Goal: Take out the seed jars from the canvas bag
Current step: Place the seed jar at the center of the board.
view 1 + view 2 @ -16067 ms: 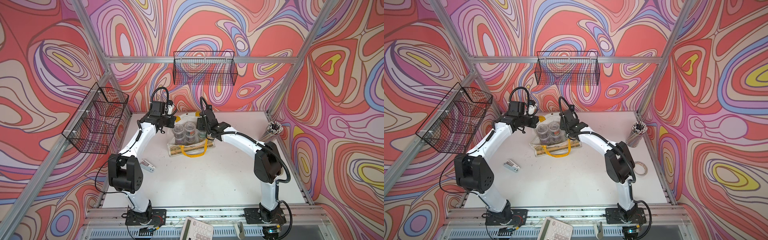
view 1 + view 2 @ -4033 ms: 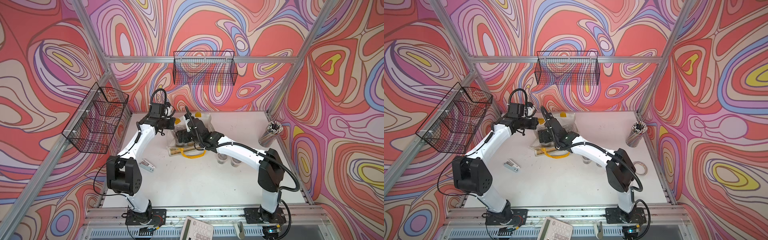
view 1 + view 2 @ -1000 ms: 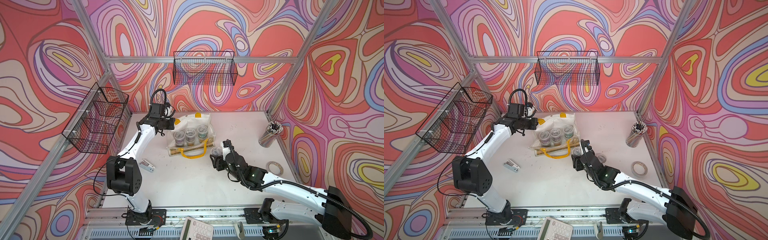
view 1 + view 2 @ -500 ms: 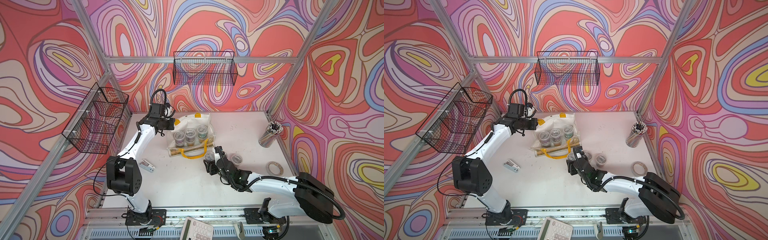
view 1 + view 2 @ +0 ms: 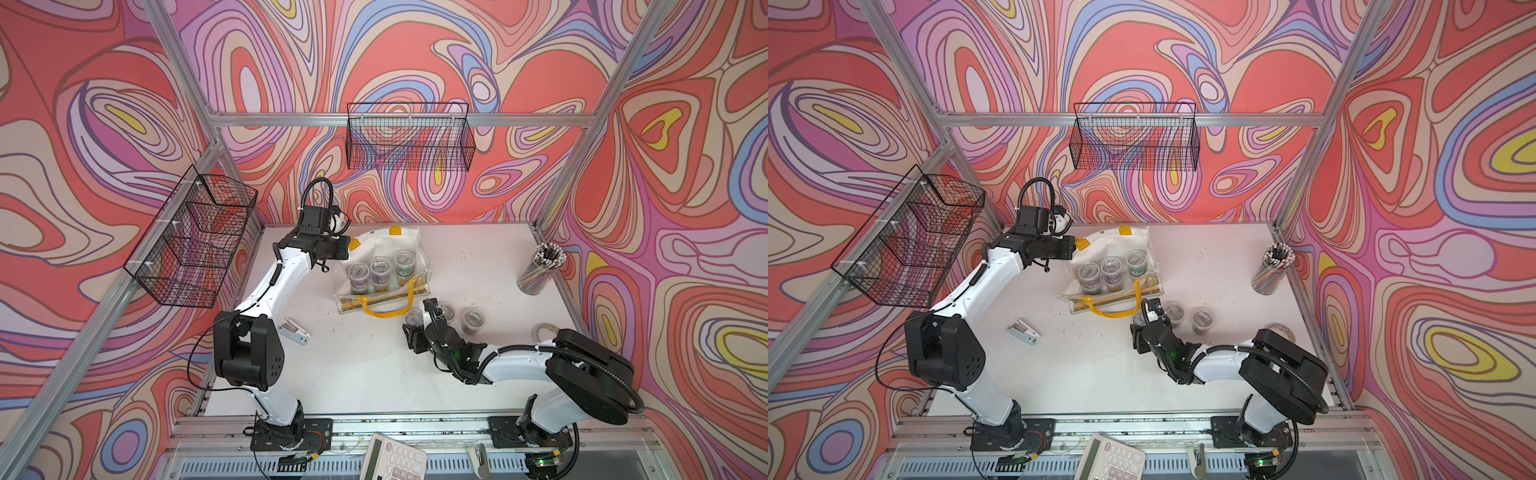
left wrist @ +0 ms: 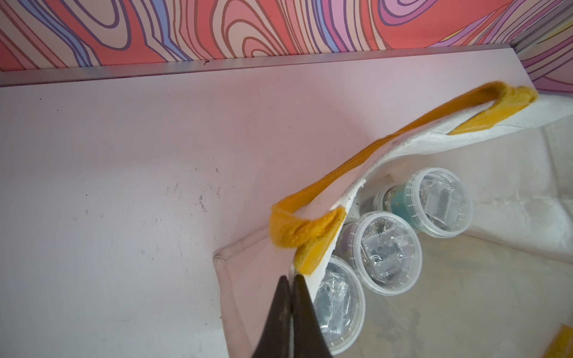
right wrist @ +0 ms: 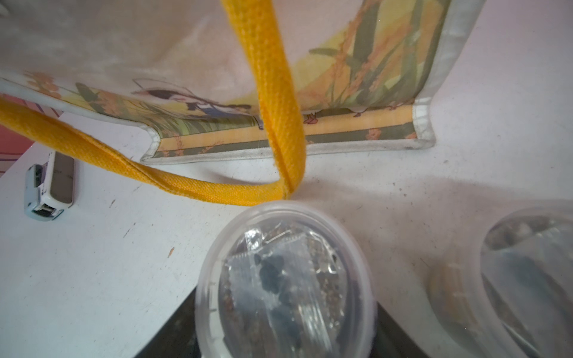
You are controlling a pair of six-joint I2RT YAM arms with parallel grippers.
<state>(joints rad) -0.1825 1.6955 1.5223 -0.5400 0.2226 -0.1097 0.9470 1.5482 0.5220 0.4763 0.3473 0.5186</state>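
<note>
two seed jars (image 5: 473,321) out, right gripper (image 5: 414,330) clamped on a third jar (image 7: 285,279); three left in the canvas bag (image 5: 405,239), left gripper (image 6: 291,288) pinching its rim.

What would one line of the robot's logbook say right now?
left hand: pinching canvas bag rim | right hand: gripping seed jar, beside two jars on table | bag interior: three jars visible

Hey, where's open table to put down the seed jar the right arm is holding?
Widest bare patch: the table front, between the stapler and the right end effector. Also open behind, between the canvas bag and the pencil cup. Crowded: beside the held seed jar, near the yellow handle and two standing jars.
</note>
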